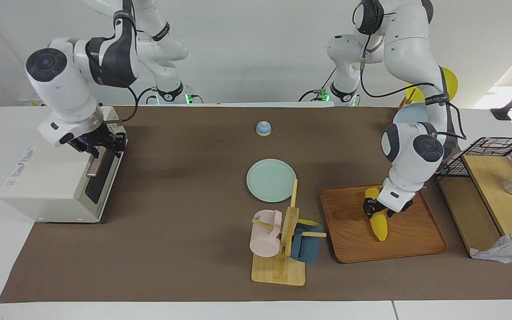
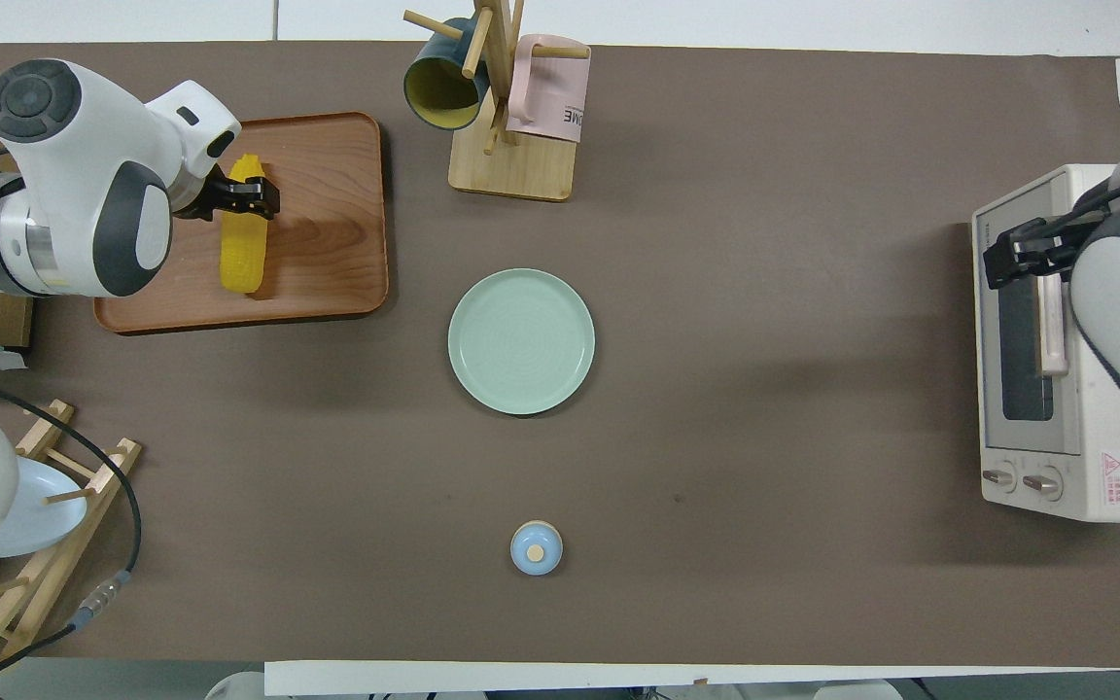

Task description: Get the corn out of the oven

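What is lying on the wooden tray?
On the tray lies the corn, with the left end effector around its upper end. That part of the cob and the tray beneath it are covered.

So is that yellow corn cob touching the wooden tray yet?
Touching. In the facing view the yellow corn cob lies flat on the brown wooden tray, the left hand opening around it.

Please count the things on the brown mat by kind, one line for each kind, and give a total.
Corn: 1
Wooden tray: 1
Green plate: 1
Mugs: 2, pink and blue
Mug rack: 1
Bell: 1
Oven: 1
Total: 8, not counting the dish rack and the shelf at the edge, with what they hold
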